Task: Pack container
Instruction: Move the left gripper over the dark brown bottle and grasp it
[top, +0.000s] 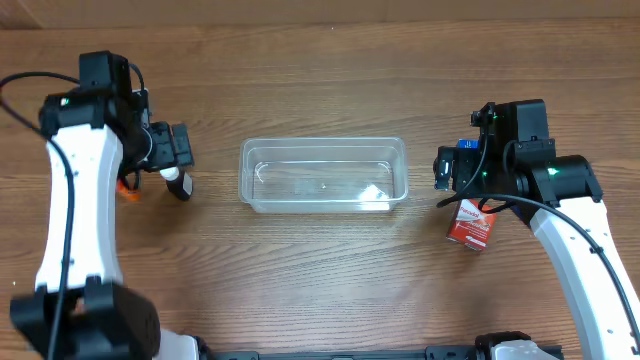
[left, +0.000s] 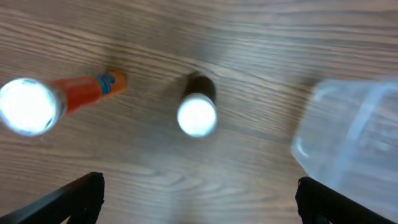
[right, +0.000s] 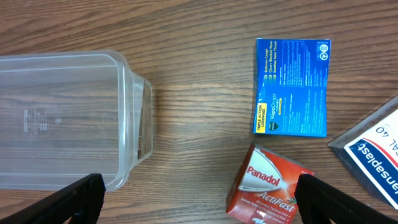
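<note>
**Container at mid-tabletop, flanked by two parted claws**

The container (top: 323, 175) is seen upright on the tabletop (top: 320, 70), at its middle, with the long sides running left to right. The left claw (top: 180, 150) is held beside the container's left end, apart from it. The left arm is stretched up from the near edge and bent inward at the wrist. Its fingers (left: 74, 199) are spread wide and nothing is gripped. A dark bottle with a white cap (left: 197, 109) stands between them, and an orange tube (left: 87, 93) lies further out.

The right claw (top: 445, 168) is held off the container's right end, the right arm likewise bent inward. Its fingers (right: 348, 199) are also spread and nothing is held. A blue box (right: 292, 87) and a red Panadol box (right: 267, 186) lie on the tabletop on the side away from the container, and a white box (right: 373, 149) is cut off by the frame edge.
</note>
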